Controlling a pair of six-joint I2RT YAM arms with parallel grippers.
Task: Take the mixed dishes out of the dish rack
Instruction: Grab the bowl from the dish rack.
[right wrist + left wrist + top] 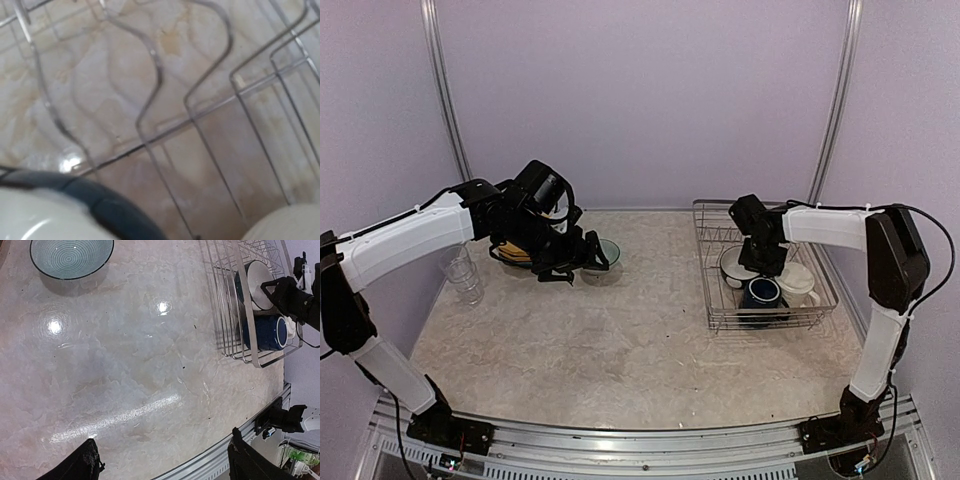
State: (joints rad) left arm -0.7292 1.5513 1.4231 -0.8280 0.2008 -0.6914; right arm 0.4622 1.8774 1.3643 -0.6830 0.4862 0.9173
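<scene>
Right claw (764, 262), grip unclear to me, sits deep in the dish rack (712, 300); I may snag tines (150, 75), jolting the navy mug (761, 292).

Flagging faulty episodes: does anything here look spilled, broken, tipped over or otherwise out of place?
Nothing stands out. The bowl sits upright on the table, the clear glasses stand near its left edge, and the navy mug and cream mug sit inside the dish rack. No spill or breakage shows.

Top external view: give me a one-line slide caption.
Right gripper over the rack with navy mug, cream mug, white bowl; left gripper near unloaded plates, striped bowl, glasses.
</scene>
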